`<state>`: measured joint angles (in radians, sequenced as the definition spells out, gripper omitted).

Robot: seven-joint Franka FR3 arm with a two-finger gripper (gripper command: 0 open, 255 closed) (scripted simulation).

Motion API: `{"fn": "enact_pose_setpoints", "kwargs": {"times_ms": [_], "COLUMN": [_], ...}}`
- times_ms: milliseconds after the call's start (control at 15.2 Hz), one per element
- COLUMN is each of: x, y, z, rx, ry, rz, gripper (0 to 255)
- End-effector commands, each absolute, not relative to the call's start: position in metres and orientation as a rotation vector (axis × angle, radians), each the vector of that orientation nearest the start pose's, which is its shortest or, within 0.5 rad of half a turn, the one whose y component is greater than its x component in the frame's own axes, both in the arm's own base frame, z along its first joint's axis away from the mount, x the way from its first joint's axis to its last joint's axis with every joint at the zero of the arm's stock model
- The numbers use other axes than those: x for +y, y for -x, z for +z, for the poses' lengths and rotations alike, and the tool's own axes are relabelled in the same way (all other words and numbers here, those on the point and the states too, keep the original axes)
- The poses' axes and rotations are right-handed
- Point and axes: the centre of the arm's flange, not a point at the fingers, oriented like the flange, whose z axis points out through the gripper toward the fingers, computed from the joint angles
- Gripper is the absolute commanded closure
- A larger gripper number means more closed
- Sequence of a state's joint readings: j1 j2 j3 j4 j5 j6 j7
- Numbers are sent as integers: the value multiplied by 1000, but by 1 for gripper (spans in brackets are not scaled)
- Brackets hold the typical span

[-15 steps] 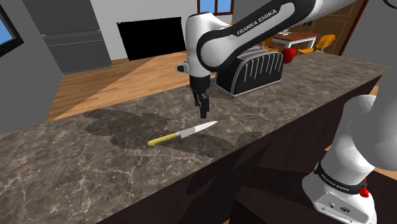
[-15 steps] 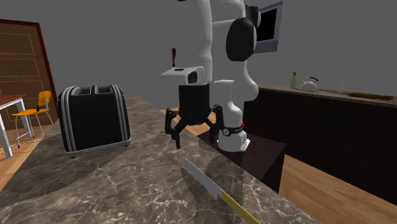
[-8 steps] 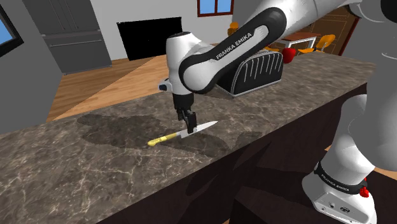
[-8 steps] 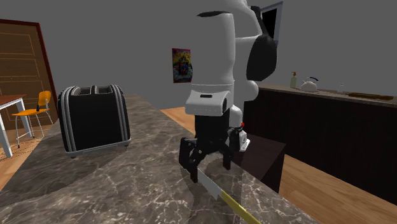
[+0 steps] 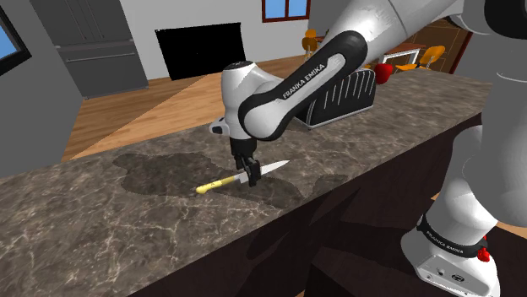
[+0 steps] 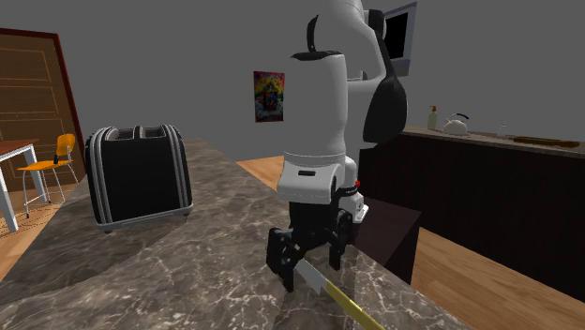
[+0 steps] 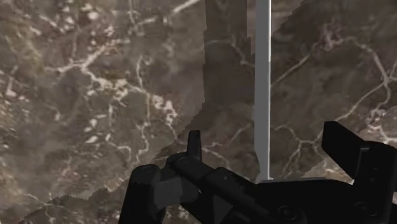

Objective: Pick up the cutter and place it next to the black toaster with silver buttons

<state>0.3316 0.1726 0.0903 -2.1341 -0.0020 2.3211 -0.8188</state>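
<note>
In the shoulder view, open marble surface (image 5: 127,211) spreads from 7 to 11 o'clock of the claw (image 5: 247,175). At 2 o'clock, well apart, the black toaster (image 5: 342,94) stands in the way, with open surface running between.

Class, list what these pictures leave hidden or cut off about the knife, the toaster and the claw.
1. Knife handle: wrist view, hidden behind the claw; the blade runs off the picture's edge.
2. Toaster: shoulder view, partly hidden by the arm; silver buttons cannot be made out in either exterior view.
3. Knife's handle end: second exterior view, cut off by the bottom edge.
</note>
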Motion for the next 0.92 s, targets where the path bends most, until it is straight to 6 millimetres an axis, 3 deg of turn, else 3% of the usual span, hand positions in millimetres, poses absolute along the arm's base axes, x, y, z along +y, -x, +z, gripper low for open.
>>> {"fn": "enact_pose_setpoints", "kwargs": {"times_ms": [0, 396, 462, 858], "x": [231, 231, 231, 231], "y": [-516, -516, -516, -516], "z": [326, 326, 326, 326], "rx": [-1820, -1820, -1820, -1820], "ry": [2547, 2547, 2547, 2547], "rz": [-28, -28, -28, -28], "gripper": [0, 0, 255, 255]}}
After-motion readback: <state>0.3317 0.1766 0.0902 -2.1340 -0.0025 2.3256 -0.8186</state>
